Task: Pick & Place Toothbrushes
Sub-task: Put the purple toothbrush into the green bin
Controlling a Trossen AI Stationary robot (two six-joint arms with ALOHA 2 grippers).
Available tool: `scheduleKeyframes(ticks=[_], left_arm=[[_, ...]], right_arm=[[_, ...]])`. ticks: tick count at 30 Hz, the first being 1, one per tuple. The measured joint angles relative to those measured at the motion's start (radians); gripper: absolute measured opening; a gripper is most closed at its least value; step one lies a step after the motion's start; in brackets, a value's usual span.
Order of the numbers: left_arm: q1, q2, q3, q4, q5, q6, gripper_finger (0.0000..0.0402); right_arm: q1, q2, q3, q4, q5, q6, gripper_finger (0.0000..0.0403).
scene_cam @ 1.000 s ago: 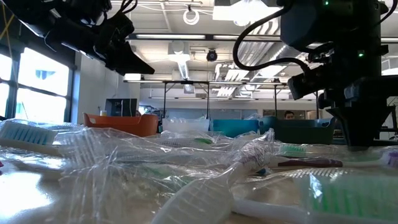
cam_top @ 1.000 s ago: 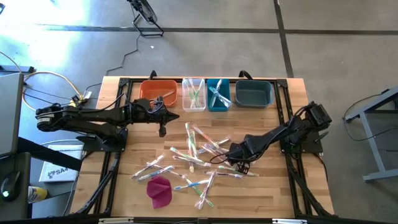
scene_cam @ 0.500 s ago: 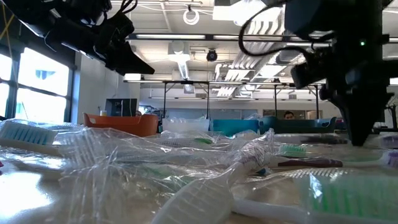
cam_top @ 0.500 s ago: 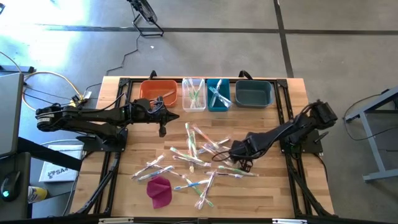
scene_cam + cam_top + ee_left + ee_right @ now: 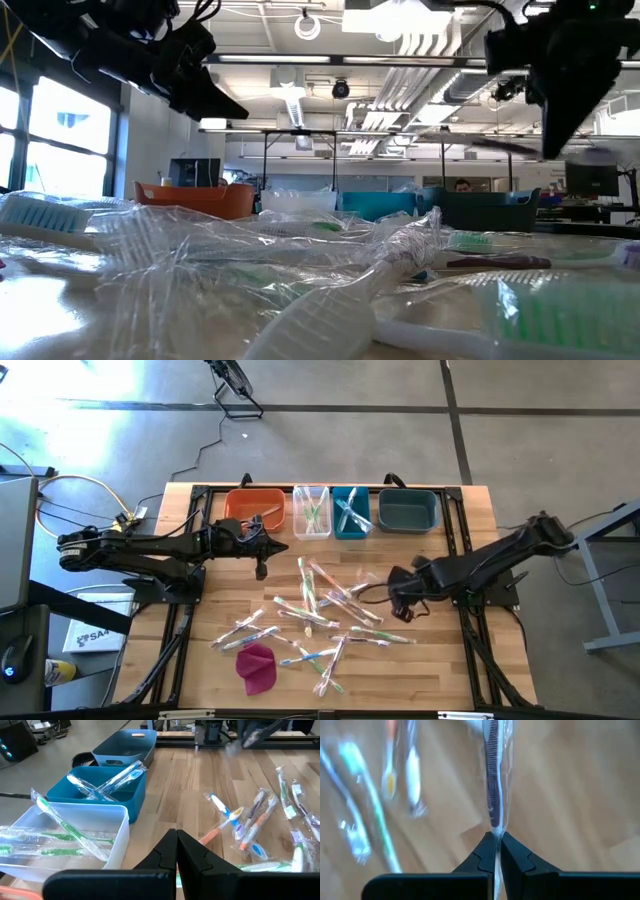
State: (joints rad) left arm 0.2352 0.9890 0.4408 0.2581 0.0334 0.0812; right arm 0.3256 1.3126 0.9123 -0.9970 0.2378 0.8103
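Several wrapped toothbrushes (image 5: pixel 320 610) lie scattered mid-table, and the nearest (image 5: pixel 330 300) fill the low view. My right gripper (image 5: pixel 395 588) hangs above the pile's right side, pointing steeply down, shut on one purple-handled toothbrush (image 5: pixel 492 775); the gripper (image 5: pixel 560 130) and a blurred streak of that toothbrush (image 5: pixel 480 145) also show in the low view. My left gripper (image 5: pixel 262 568) waits shut near the bins and holds nothing; its fingers (image 5: pixel 176 850) meet in its wrist view. My right gripper pinches the wrapped toothbrush (image 5: pixel 494 831) near its middle between its two fingertips, at the end of the purple part. The fingers come from above, across the toothbrush. The toothbrush is lifted clear of the table and reaches toward the table's left (image 5: pixel 370 593) and right.
Along the far edge stand an orange bin (image 5: pixel 240 510), a clear bin (image 5: pixel 311 532) with green toothbrushes, a teal bin (image 5: pixel 351 534) with pale ones and a dark blue bin (image 5: pixel 408 525). A magenta cloth lump (image 5: pixel 257 667) lies near the front left of the pile.
My right gripper has risen from the pile's right side and gone slightly toward the bins, tipping more steeply. It carries one toothbrush, which has come off the table and now hangs clear above the others.
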Motion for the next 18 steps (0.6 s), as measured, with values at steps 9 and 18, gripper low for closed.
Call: scheduleKeyframes(ticks=[9, 18], left_arm=[[0.000, 0.000, 0.000, 0.000, 0.000, 0.000, 0.0000], [0.000, 0.000, 0.000, 0.001, 0.000, 0.000, 0.0000]], right_arm=[[-0.071, -0.151, 0.000, -0.050, 0.334, 0.053, 0.0004], [-0.256, -0.166, 0.001, -0.032, 0.491, -0.087, 0.0004]])
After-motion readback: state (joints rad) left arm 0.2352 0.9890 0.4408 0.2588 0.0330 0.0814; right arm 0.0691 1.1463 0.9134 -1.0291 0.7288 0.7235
